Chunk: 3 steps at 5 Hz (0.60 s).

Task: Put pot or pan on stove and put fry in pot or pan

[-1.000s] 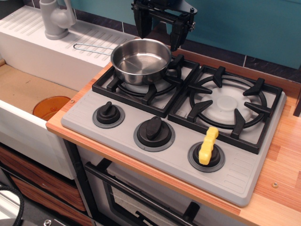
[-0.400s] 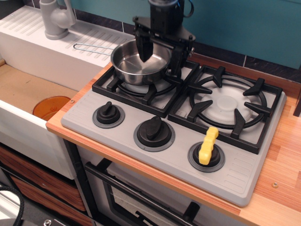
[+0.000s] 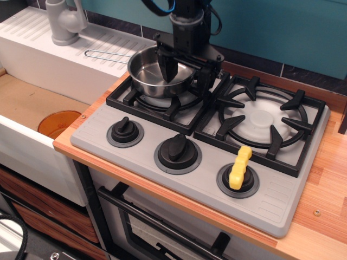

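Observation.image: shiny round steel saucepan (image 3: 154, 73) on black-grated stove (image 3: 217, 135); yellow crinkle fry (image 3: 240, 167).

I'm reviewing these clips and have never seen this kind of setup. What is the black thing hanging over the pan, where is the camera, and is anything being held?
The black thing is the gripper of a single robot arm, reaching down from the back. There is only one view, a fixed camera looking down at a toy kitchen counter from the front right. On the counter sits a grey stove with two burners and three black knobs. A steel saucepan stands on the left burner. The gripper's two fingers are spread, one inside the pan and one outside its right rim, straddling the wall; whether they touch it is unclear. A yellow fry lies on the right knob, untouched. To the left are a white sink drainboard and tap.
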Available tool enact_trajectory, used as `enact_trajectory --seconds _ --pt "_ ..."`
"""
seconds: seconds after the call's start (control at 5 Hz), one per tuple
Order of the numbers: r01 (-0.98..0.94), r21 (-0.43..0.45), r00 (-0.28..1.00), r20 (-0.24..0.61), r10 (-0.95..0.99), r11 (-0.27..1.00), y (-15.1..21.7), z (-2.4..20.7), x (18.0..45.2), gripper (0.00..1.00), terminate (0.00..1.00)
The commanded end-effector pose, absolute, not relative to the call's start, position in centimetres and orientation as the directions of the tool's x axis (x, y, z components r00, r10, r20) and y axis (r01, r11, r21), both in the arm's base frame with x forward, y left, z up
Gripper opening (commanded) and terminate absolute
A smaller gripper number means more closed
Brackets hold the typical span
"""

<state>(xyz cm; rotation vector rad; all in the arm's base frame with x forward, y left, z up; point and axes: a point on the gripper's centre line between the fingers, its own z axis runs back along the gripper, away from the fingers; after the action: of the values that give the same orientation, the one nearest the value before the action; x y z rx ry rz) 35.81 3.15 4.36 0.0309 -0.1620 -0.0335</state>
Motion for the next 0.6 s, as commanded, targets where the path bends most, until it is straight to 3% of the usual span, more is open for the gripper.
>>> enact_trajectory --seconds 0.0,0.4 --pt "0.019 0.037 0.98 0.199 -0.026 0.999 3.3 5.3 36.5 0.0 0.0" --pt "0.038 0.036 0.979 0.198 -0.045 0.999 3.1 6.8 37.1 0.0 0.0"
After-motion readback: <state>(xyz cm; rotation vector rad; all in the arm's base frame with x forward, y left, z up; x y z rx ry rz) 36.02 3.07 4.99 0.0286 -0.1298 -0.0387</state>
